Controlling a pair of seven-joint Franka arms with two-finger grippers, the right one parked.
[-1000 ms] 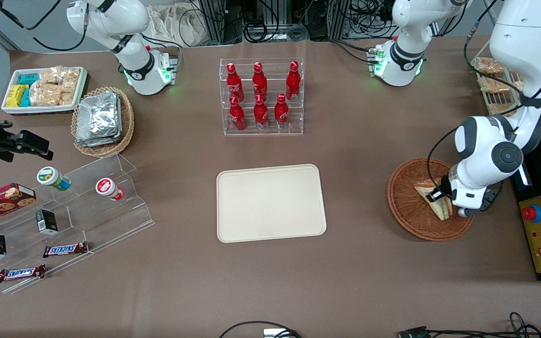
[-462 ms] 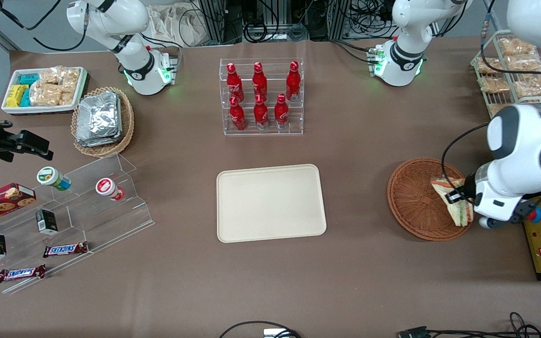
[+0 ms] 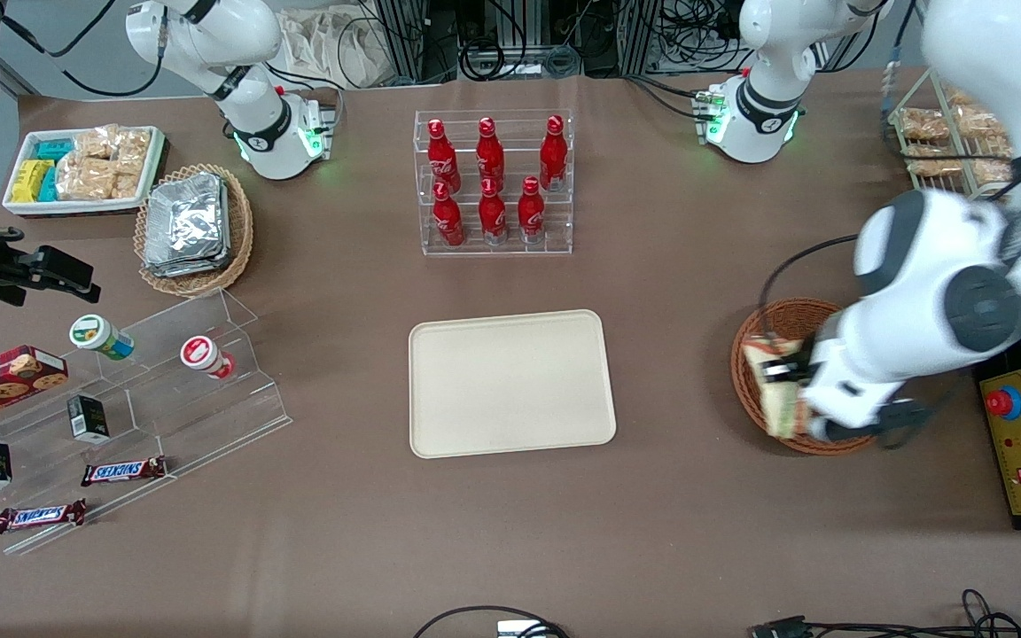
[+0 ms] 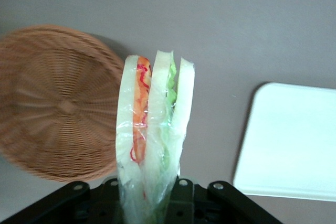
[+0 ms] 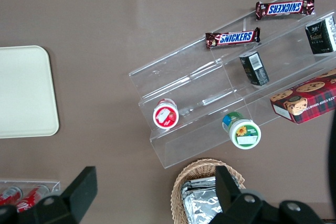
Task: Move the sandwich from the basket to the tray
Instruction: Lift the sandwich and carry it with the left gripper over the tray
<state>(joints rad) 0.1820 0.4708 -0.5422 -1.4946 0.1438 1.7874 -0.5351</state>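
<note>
I note the left arm's gripper [image 3: 783, 370] has carried the one clear-wrapped triangular sandwich [image 3: 775, 390] toward the single cream rectangular plastic tray [image 3: 510, 383], jaws pinching it above the one reddish-brown round wicker basket [image 3: 752, 377]. The wrist view alone shows orange and green filling layers.

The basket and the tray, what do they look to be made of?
The basket looks like woven wicker, reddish-brown and matt: ribs radiate from its middle. The tray seems smooth cream plastic, going by its even surface, rounded corners and low moulded rim. The gripper holds the sandwich, lifted over the basket, in clear glossy wrap.
</note>
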